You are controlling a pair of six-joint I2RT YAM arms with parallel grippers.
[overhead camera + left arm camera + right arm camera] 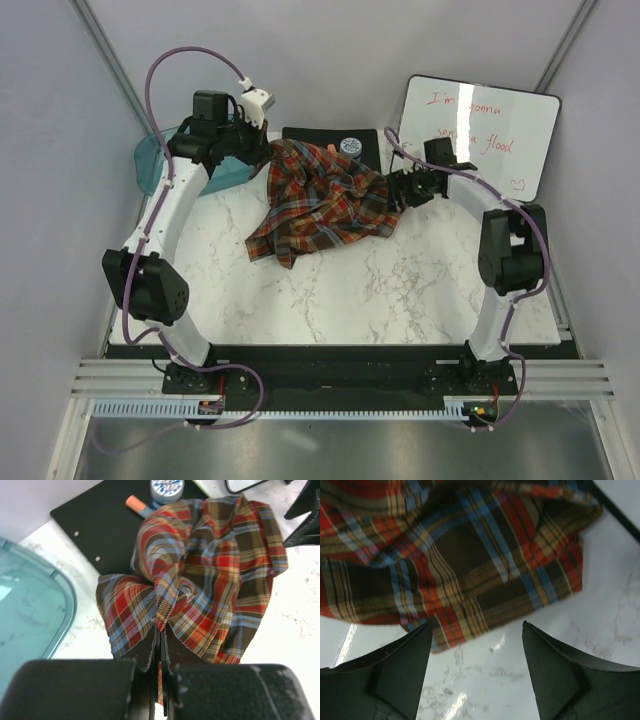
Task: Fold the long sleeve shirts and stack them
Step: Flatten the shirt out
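The left gripper is pressed together on a bunched fold of the plaid flannel shirt. The shirt is checked in red, orange, brown and blue-grey and lies crumpled in a heap. From that pinch it spreads rightward across the far middle of the marble table, its far edge over a black mat. The right gripper hangs with fingers spread just beside the shirt's right edge.
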